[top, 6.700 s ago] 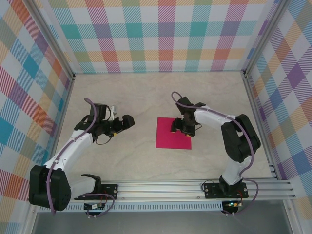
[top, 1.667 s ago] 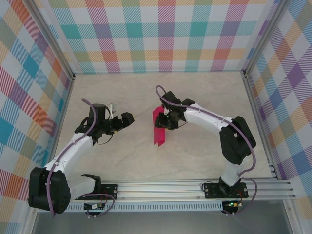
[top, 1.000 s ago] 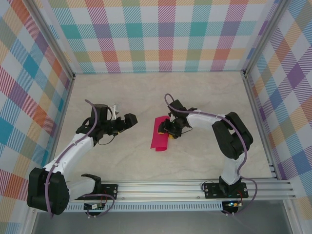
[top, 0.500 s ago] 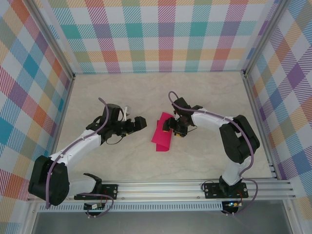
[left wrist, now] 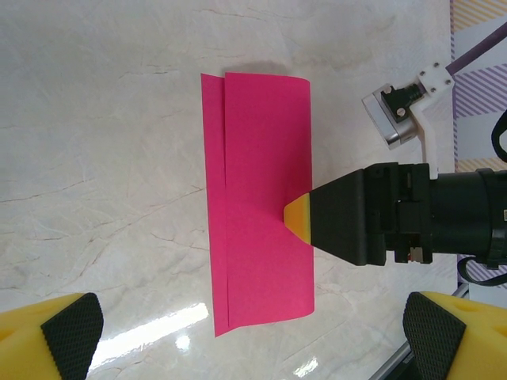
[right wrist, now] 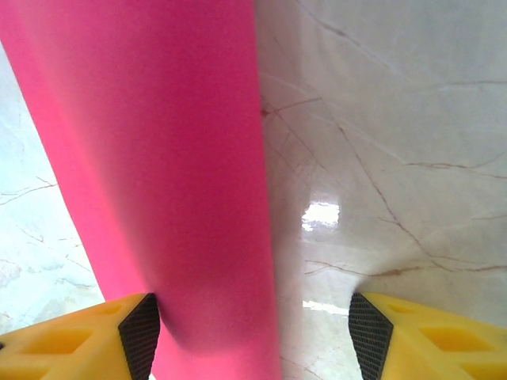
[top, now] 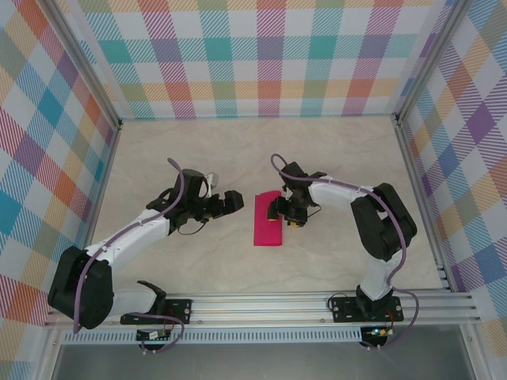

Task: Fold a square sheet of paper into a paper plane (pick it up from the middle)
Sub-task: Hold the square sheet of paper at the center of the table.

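The square sheet of paper [top: 268, 219] is laid folded on the table [top: 333, 158], long axis 12-to-6. Its 3 o'clock edge is touched by the spread right gripper [top: 283, 215]; the wide-open left gripper [top: 232, 201] is parked farther off at 9.

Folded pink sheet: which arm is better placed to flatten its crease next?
Likely right: the right hand sits at the rounded fold of the sheet, one fingertip over it. The left hand hovers open, apart, on the loose-edge side.
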Controlling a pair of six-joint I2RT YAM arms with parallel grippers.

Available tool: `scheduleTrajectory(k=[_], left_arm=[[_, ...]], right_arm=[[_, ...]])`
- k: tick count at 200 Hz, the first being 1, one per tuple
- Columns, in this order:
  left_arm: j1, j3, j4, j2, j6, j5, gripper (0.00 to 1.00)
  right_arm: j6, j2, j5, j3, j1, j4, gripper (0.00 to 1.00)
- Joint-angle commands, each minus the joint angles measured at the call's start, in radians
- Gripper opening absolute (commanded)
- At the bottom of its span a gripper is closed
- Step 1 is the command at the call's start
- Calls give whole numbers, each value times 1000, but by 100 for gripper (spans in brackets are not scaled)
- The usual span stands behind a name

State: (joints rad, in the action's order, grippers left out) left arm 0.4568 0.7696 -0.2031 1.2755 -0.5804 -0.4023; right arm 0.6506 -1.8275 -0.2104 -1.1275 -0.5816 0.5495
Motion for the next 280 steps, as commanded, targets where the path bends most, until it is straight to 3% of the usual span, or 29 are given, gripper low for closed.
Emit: scheduleTrajectory(k=[1, 161, 280], left_arm=[[8, 31, 16, 4, -3, 17, 100], [8, 28, 6, 9, -1, 29, 100], [7, 32, 4, 24, 1, 23, 100]], right_arm=[[-31, -26, -19, -25, 2, 25, 68], [-68, -111, -10, -87, 0, 114, 80], [-86, -186, 59, -145, -3, 217, 81]])
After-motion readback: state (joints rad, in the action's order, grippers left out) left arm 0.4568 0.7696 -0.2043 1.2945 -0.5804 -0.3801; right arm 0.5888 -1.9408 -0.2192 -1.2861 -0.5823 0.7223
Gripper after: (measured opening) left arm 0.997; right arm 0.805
